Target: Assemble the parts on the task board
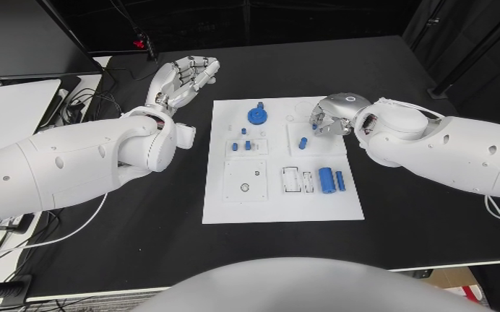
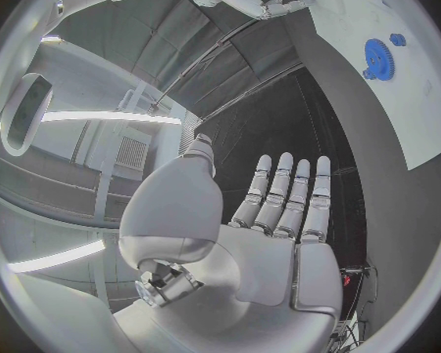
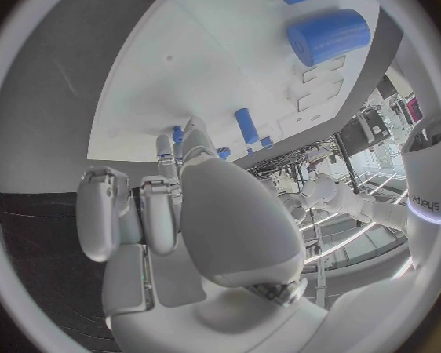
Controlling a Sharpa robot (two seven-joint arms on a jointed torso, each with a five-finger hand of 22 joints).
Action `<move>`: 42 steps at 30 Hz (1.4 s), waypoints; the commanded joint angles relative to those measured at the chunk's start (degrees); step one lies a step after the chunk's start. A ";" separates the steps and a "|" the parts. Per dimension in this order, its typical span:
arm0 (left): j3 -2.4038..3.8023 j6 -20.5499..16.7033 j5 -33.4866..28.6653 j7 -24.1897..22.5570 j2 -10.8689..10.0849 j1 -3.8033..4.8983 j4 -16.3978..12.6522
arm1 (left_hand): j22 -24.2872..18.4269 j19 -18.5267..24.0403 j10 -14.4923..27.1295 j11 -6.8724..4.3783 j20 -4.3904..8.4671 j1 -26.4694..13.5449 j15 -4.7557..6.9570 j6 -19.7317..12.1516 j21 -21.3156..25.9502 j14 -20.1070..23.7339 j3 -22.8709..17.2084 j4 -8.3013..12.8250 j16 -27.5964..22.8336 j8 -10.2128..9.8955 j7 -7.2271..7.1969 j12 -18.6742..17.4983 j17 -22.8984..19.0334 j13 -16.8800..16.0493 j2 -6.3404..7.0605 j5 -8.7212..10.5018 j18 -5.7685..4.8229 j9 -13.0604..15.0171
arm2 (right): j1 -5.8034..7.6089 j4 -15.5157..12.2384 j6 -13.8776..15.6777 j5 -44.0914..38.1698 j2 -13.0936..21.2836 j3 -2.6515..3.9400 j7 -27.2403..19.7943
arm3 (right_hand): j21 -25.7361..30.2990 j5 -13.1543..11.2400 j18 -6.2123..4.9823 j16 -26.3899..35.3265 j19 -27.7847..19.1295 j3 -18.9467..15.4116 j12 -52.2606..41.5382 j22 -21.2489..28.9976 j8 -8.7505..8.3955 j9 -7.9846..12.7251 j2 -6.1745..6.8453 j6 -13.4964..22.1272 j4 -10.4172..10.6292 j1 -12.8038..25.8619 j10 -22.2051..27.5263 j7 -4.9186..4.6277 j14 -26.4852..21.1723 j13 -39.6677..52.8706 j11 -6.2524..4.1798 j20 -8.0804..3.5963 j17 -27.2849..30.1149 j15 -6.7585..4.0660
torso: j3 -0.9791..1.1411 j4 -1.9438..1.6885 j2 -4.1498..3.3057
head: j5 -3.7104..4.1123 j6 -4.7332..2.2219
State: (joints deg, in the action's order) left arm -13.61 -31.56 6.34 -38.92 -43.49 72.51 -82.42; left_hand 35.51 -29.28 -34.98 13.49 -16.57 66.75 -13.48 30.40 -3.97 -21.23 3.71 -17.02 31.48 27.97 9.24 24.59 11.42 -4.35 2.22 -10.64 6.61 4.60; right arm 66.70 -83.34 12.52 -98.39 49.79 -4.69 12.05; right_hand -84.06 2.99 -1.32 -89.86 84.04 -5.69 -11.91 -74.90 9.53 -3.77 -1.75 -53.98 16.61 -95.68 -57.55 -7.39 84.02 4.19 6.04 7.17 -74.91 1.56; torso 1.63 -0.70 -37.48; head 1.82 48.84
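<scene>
The white task board (image 1: 281,196) lies mid-table. On it sit a blue gear (image 1: 257,115), small blue pegs (image 1: 245,144), one upright blue peg (image 1: 303,142) and two blue cylinders (image 1: 332,180). My right hand (image 1: 328,120) hovers over the board's far right part, just beyond the upright peg (image 3: 246,125), fingers partly curled, a small blue part at their tips. The cylinders (image 3: 329,35) lie farther off from that hand. My left hand (image 1: 186,77) is off the board past its far left corner, fingers straight and apart, empty. The left wrist view shows its flat palm (image 2: 270,235), the gear (image 2: 377,55) and the board (image 2: 417,118).
Cables and a white surface (image 1: 26,102) lie at the table's left edge. A small red-lit object (image 1: 139,42) stands at the far left. Black tabletop (image 1: 417,74) surrounds the board.
</scene>
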 commanded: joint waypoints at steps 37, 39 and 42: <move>0.05 0.27 -0.19 -8.53 -0.40 0.07 -0.49 | -0.65 -0.84 -0.24 -0.20 -0.04 1.03 0.25 -0.57 -0.35 0.33 -0.10 0.28 1.68 1.08 6.33 1.39 -0.92 0.30 -1.95 -0.60 0.22 -0.26 | -0.10 0.76 -5.39 -6.05 -2.53 0.03 7.30 | -0.25 -0.29 -0.32 -0.14 2.33 4.26 3.14 -12.42 0.96 -0.87 -1.92 -8.65 -0.53 -5.33 -10.42 0.84 5.98 -0.73 -2.72 -1.34 -15.09 -1.90 | -0.01 0.02 0.02 | 0.03 0.83; 0.05 0.28 -0.19 -8.51 -0.38 0.07 -0.52 | -0.67 -0.84 -0.24 -0.20 -0.04 1.07 0.25 -0.57 -0.35 0.33 -0.09 0.28 1.72 1.11 6.33 1.42 -0.95 0.31 -2.01 -0.62 0.22 -0.27 | -0.11 0.69 -4.51 -6.31 -2.53 0.03 7.53 | -0.24 -0.29 -0.32 -0.14 2.33 4.38 3.28 -12.42 0.98 -0.89 -1.90 -8.85 -0.49 -5.44 -10.67 0.85 5.98 -0.73 -2.74 -1.36 -15.09 -1.93 | -0.02 -0.02 0.01 | 0.08 0.82; 0.05 0.31 -0.19 -8.46 -0.37 0.07 -0.56 | -0.70 -0.85 -0.24 -0.20 -0.04 1.11 0.25 -0.57 -0.34 0.33 -0.07 0.28 1.78 1.15 6.32 1.47 -1.00 0.32 -2.08 -0.64 0.22 -0.27 | -0.17 0.45 -2.56 -6.61 -2.41 0.03 7.62 | -0.24 -0.29 -0.31 -0.14 2.33 4.48 3.50 -12.42 0.96 -0.89 -1.83 -9.03 -0.41 -5.49 -10.94 0.82 5.98 -0.73 -2.73 -1.38 -15.09 -1.95 | -0.02 0.02 0.01 | 0.05 0.74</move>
State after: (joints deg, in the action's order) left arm -13.61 -31.53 6.26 -38.94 -43.88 72.50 -82.82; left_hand 34.89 -29.68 -34.99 13.49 -16.57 67.78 -13.48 30.21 -3.96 -21.23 3.71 -17.02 33.14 28.75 9.44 25.69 10.49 -4.11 0.78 -11.01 6.61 4.41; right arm 66.73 -82.92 9.34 -103.55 47.16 -4.48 18.06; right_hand -84.06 2.94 -1.32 -89.86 83.82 -1.66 -8.76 -74.90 10.32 -4.56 -3.64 -62.57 16.18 -100.75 -68.01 -6.55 84.04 3.45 3.39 6.14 -74.96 -0.12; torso 1.63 -0.70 -37.47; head 1.88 49.65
